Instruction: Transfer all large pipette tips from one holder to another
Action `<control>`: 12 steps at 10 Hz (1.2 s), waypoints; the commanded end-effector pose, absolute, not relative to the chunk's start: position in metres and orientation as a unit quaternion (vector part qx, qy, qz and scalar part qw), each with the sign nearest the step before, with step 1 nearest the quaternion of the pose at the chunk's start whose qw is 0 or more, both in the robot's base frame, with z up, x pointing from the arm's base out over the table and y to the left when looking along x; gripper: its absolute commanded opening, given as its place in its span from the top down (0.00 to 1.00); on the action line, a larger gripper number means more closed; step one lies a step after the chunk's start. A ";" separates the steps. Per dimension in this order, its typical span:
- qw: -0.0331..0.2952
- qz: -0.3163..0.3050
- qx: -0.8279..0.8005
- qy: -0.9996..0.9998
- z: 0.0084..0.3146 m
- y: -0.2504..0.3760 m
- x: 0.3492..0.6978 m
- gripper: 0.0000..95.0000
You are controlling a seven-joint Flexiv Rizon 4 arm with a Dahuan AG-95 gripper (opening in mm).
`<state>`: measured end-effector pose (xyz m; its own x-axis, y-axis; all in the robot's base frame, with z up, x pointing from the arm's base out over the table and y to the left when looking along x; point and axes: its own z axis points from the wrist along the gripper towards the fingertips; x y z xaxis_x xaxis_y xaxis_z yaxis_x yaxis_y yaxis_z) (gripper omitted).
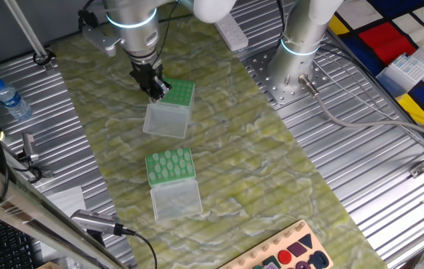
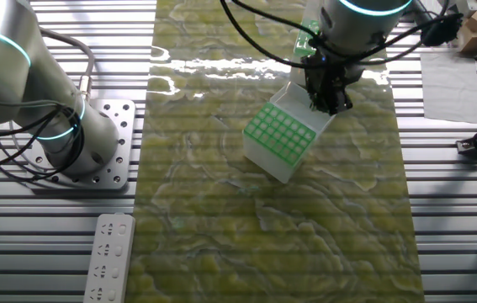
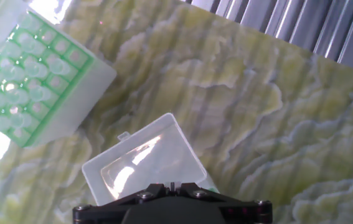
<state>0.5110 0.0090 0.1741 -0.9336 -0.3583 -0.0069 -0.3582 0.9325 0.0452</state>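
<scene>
hand view shows the large pipette tips [image 3: 15, 87] standing in the green-topped holder [image 3: 39, 78] at about ten o'clock of the picture, whitish cones packed in most of its holes. just below centre lies a clear open lid [image 3: 148, 162], and the dark gripper body fills the bottom edge at six o'clock; its fingertips show there, closed together.

in one fixed view the gripper [image 1: 158, 90] hangs over the far green rack [image 1: 178, 93], at the rack's nine o'clock corner, with that rack's clear lid [image 1: 167, 119] folded out toward six o'clock. the fingers look close together, but whether they have hold of a tip i cannot tell. the full holder [image 1: 170, 166] sits nearer, at six o'clock from the first, well apart, its own lid [image 1: 176, 200] open in front.

the other fixed view has the gripper [image 2: 329, 103] at the rack's two o'clock edge. everything rests on a yellow-green marbled mat [image 1: 271, 164]. a water bottle [image 1: 8, 99] lies at four o'clock on the ribbed metal table [image 1: 376, 172].
</scene>
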 end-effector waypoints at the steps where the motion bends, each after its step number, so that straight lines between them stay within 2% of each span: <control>1: 0.022 0.000 0.141 -0.990 0.179 0.061 0.550 1.00; 5: 0.035 0.016 0.104 -0.994 0.180 0.126 0.579 1.00; 9: 0.045 0.008 0.164 -0.985 0.181 0.122 0.579 1.00; 12: 0.030 -0.012 0.191 -0.981 0.181 0.122 0.579 1.00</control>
